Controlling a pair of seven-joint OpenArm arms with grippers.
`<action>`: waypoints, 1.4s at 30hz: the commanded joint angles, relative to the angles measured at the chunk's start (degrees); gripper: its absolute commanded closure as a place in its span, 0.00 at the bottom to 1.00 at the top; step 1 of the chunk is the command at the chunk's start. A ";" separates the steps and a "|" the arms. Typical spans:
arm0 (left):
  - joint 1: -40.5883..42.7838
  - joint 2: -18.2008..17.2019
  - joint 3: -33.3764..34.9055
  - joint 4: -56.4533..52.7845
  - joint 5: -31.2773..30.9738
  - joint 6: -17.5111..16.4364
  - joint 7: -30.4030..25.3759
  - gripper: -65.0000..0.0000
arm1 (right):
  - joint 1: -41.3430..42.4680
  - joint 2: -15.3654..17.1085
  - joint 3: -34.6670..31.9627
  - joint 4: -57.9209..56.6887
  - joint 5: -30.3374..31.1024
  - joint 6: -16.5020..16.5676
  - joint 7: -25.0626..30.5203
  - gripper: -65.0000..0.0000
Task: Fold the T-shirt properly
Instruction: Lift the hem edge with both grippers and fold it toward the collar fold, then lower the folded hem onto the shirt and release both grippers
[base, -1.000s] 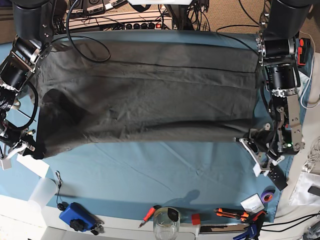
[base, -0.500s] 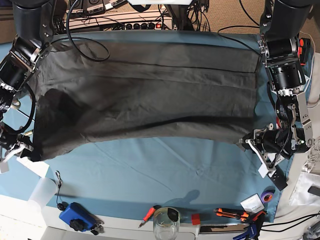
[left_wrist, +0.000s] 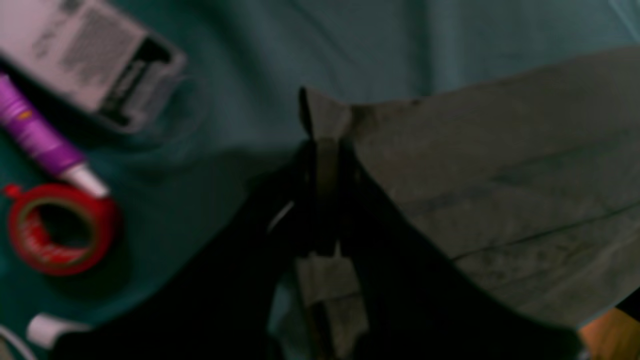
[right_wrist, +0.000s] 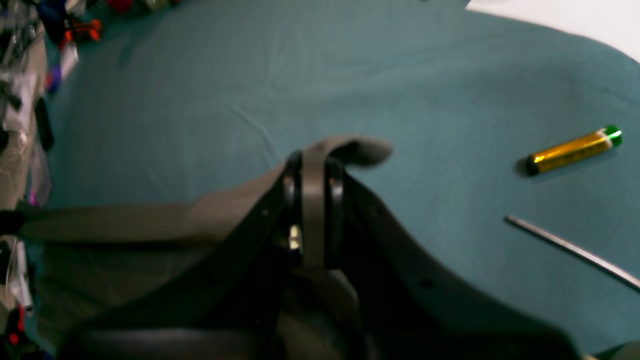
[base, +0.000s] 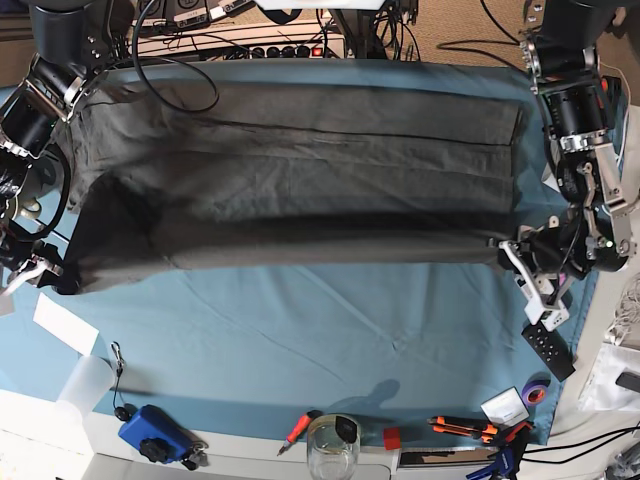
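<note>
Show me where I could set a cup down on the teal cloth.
Bare teal cloth lies between the dark grey T-shirt and the clear glass jar. It's crowded at the near right, around the purple tape roll.

Left wrist view: red tape roll (left_wrist: 62, 229) soft in focus, the card-like pack (left_wrist: 95, 55) cut by the upper left corner with its print too smeared to read, and the left gripper (left_wrist: 327, 145) dark, its tips blending into the cloth. Right wrist view: silver rod (right_wrist: 572, 250) runs out past the right edge, white sheet (right_wrist: 565, 20) cropped by the top, shirt (right_wrist: 220, 215) blurred and partly hidden behind the right gripper (right_wrist: 315, 160). Base view: glass jar (base: 333, 450) clipped at the bottom edge, right arm (base: 30, 170) cut off at left.
</note>
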 joint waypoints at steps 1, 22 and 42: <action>-1.25 -1.29 -0.26 1.27 -0.20 -0.20 -0.76 1.00 | 1.42 1.44 0.31 1.03 1.36 0.00 1.19 1.00; 4.46 -1.53 -0.28 6.12 0.48 -0.20 -1.03 1.00 | -10.08 1.38 0.72 12.15 2.80 0.15 1.19 1.00; 14.32 -1.53 -0.28 13.42 2.43 0.22 -1.99 1.00 | -19.02 1.25 7.02 16.41 5.35 0.15 1.19 1.00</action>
